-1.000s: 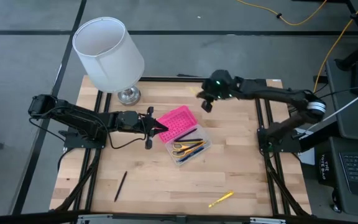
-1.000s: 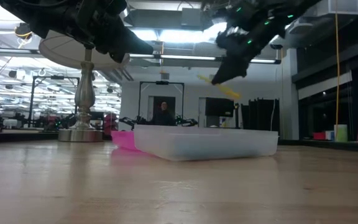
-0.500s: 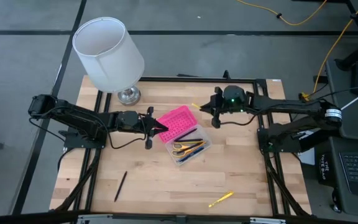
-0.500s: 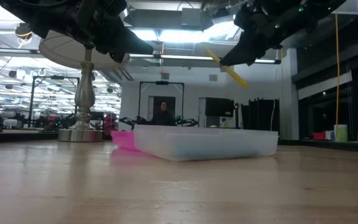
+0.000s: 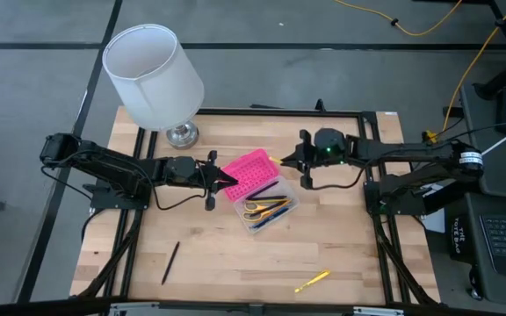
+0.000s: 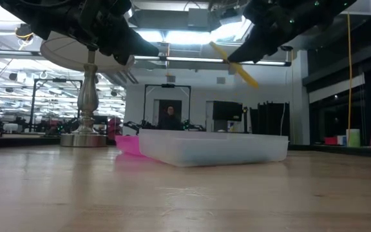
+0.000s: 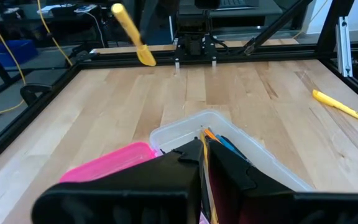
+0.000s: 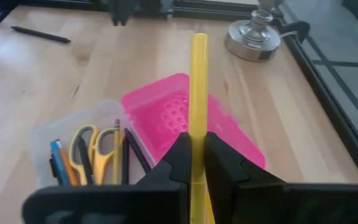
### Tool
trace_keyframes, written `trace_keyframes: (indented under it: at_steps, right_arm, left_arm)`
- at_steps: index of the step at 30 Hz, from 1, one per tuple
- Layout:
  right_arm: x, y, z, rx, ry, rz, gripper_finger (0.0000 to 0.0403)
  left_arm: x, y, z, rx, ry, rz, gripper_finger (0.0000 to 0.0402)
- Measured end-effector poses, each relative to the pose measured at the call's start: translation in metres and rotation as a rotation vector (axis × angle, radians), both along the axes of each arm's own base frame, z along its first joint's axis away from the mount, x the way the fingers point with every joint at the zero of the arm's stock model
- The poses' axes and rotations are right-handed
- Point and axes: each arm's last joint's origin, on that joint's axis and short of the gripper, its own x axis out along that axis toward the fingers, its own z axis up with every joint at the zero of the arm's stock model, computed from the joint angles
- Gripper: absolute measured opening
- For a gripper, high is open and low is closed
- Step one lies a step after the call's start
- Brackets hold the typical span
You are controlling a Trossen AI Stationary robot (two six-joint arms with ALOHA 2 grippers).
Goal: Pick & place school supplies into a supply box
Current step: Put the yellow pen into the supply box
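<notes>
The supply box stands open mid-table: a clear base [image 5: 275, 209] holding scissors [image 8: 95, 149] and several pens, with its pink lid [image 5: 251, 171] folded out flat toward the far left. My right gripper [image 5: 290, 160] hovers over the lid's far right side, shut on a yellow pen [image 8: 198, 81]. My left gripper [image 5: 229, 182] hangs shut above the lid's left corner; in the low view it [image 6: 148, 48] is well above the table and touches nothing. My right gripper pinches the yellow pen between its two fingers partway along the shaft [image 8: 197, 146]. The pen [image 6: 234, 64] lies across the fingers and sticks out well past their tips. It is lifted clear and slants down over the box.
A white lamp [image 5: 154, 75] with a metal foot [image 5: 181, 133] stands at the table's far left corner. A black pen [image 5: 171, 262] lies near the front left, and another yellow pen [image 5: 312, 281] near the front edge. Black frame rails run along both sides.
My right gripper has carried the yellow pen from near the table's far edge toward the box, rolling its wrist as it went. The pen stays pinched and clear of the table, and now slants down over the box.
</notes>
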Motion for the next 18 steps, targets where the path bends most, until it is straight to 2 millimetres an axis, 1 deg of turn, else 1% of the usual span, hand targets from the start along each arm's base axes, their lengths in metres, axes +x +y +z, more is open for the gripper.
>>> trace_keyframes:
  at_steps: [11,18]
  right_arm:
    - [0.003,0.021,0.0,-0.03,0.0,0.124,0.0027]
    - [0.008,0.043,0.0,-0.016,-0.027,0.2,0.0027]
  left_arm:
    - [0.0,0.0,0.0,0.0,0.0,0.0,0.0017]
    - [0.0,0.0,0.0,-0.001,0.0,0.0,0.0017]
